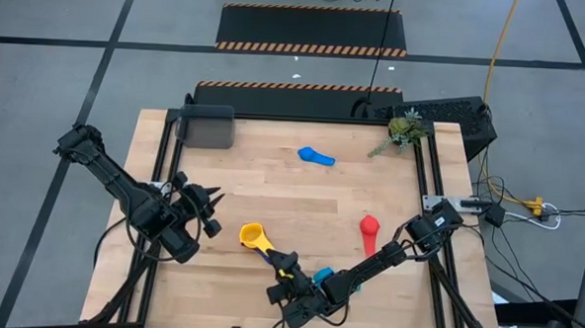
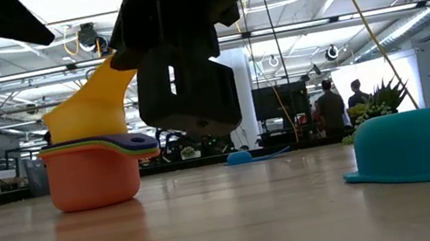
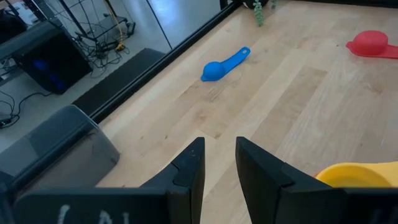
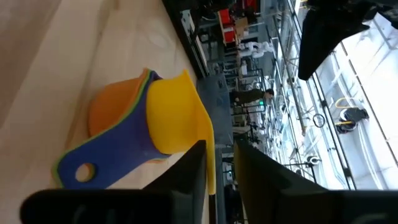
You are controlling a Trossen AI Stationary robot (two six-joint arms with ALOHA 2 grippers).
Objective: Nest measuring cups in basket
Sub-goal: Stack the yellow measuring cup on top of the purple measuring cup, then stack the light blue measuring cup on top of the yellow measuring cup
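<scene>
High view: wooden bench (image 1: pixel 271 198) with black rails along its sides. Grey basket (image 1: pixel 206 127) at the far left corner, nothing seen in it. Left pincer (image 1: pixel 211 210) over the left-middle, wide open wood ahead of it. Right pincer (image 1: pixel 286 265) near the front edge, at the handle end of the yellow cup (image 1: pixel 254 236). Loose cups: one blue cup (image 1: pixel 316 156) far-centre, one red cup (image 1: pixel 369 228) right of centre, one teal cup (image 1: pixel 323 276) partly hidden under the right arm. Green sprig (image 1: pixel 405 129) at the far right corner.

Low view: a nested stack (image 2: pixel 91 160), orange at the bottom, thin green and dark blue rims, yellow tilted on top. Teal cup upside down at right. People far back.

Left wrist view: fingers (image 3: pixel 191 168) slightly apart, nothing between them; the basket sits just beside the rail.

Right wrist view: fingers (image 4: pixel 194 163) narrowly apart, straddling the yellow cup's handle; whether they grip it I can't tell.
</scene>
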